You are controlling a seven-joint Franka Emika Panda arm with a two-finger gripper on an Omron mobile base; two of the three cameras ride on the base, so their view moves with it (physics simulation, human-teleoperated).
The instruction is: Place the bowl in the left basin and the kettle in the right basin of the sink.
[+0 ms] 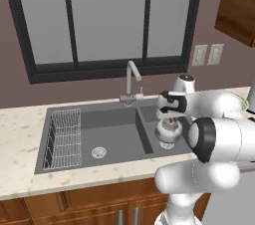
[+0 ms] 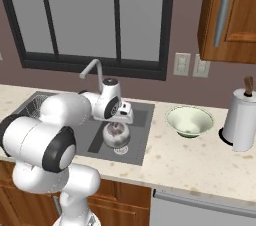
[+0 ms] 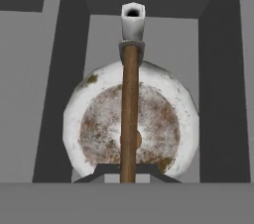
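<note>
Pincer (image 3: 129, 171) clamped tight on kettle (image 1: 167, 130) handle, over right basin (image 1: 149, 113); bowl (image 2: 189, 121) on counter.

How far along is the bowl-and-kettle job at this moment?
Nothing is placed yet. In hand: the gripper is shut on the kettle by its handle, holding it over the right basin. Left: release the kettle there, then move the bowl, on the counter, to the left basin.

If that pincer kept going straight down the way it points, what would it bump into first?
The pincer is shut on the kettle, so the kettle would likely meet the floor of the right basin first; the gap is hard to judge.
</note>
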